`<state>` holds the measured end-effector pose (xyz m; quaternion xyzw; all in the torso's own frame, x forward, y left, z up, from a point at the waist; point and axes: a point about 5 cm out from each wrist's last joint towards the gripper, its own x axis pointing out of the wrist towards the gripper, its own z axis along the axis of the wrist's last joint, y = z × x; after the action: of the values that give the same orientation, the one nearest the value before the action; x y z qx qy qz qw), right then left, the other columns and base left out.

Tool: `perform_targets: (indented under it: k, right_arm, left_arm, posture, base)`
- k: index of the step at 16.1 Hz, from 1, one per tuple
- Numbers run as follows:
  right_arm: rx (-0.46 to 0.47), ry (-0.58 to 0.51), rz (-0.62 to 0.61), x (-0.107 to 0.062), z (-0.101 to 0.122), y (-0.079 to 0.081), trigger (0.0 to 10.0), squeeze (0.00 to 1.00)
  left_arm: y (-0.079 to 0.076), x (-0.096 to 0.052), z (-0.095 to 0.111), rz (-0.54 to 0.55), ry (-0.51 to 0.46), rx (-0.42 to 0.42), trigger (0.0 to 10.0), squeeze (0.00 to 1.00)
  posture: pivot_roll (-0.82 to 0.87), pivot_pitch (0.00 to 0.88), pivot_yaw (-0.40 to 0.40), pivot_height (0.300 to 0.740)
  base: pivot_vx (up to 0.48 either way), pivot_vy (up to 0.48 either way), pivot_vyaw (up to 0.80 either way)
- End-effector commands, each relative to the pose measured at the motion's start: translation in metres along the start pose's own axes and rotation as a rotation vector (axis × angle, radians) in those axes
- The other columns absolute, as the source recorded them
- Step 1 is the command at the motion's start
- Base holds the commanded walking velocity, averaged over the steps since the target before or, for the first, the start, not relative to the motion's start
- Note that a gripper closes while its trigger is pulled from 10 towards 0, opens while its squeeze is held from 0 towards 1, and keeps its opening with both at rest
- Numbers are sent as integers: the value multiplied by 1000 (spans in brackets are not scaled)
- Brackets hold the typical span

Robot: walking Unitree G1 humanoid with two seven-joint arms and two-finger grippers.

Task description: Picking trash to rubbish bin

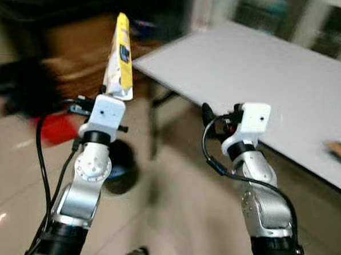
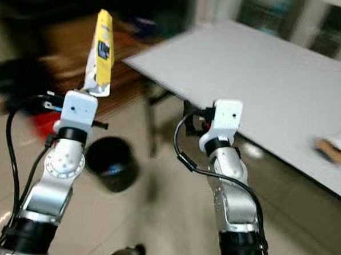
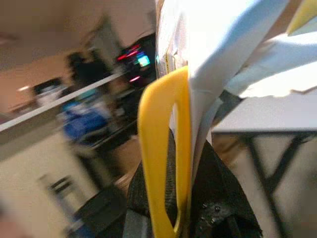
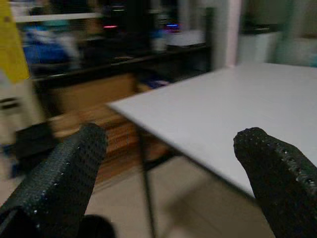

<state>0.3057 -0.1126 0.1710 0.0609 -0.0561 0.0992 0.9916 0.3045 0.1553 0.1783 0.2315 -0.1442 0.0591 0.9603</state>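
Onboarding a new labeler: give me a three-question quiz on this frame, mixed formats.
1. True or false: the left tool grips a yellow-and-white wrapper that stands upright.
2. Where is the black bin? A) on the table B) on the floor below and ahead of the arms C) in the right tool
3. Fill in: the right tool is ____, holding nothing, near the corner of the grey table.

Key: 1 true; 2 B; 3 open
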Motion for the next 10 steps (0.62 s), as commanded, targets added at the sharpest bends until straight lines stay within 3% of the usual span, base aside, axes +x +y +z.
perform_targets:
  k: [1, 10]
  right_arm:
    - [-2, 10, -10, -1, -2, -4, 10000, 0]
    - [-4, 20, -8, -1, -3, -8, 10000, 0]
  left_arm:
    - [-4, 0, 3, -17, -12, 2, 10000, 0]
    - [-6, -1, 0, -21, 9, -16, 10000, 0]
  posture:
    - [-29, 64, -28, 740]
    - [-36, 108, -40, 740]
  base:
    - [0, 0, 800]
    - [0, 0, 800]
